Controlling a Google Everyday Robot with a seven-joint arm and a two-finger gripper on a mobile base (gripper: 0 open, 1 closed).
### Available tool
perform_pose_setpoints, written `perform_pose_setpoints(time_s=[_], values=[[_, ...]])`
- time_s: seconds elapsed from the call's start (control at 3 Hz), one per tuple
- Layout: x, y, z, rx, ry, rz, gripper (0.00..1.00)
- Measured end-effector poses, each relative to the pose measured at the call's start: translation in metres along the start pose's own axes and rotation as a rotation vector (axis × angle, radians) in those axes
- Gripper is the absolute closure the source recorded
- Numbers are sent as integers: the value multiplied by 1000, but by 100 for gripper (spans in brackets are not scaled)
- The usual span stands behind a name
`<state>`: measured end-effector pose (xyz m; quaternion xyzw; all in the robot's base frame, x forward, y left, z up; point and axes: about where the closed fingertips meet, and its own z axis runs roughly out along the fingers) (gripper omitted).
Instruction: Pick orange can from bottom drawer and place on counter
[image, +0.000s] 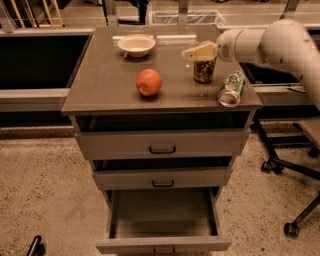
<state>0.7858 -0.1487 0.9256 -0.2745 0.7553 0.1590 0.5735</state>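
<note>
Camera view: we see the orange can (204, 71) standing upright on the counter (107, 80), at its right side a little in front of the middle. Its sides are dark with an orange-brown pattern. Its top is hidden by the gripper (198, 51), which lies pale and wedge-shaped directly over it. Whether this claw is apart, together or clamped on the can, we cannot tell.

We count two cans. The second is a green-and-white can (231, 89), lying on its side near the right front corner, apart from the first. There is one apple (149, 82), one bowl (136, 45) and three grey drawers. The bottom drawer (163, 245) is pulled out, and its front is cut off by the lower edge. The office chair (296, 167) at the right is only partly in view.
</note>
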Motion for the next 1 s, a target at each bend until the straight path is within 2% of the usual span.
perform_pose_setpoints(time_s=[0.33, 0.67, 1.0], values=[[-26, -15, -40, -69, -37, -93, 0], [-39, -19, -82, -118, -40, -210, 0], [-39, -15, -87, -144, -32, -239, 0]])
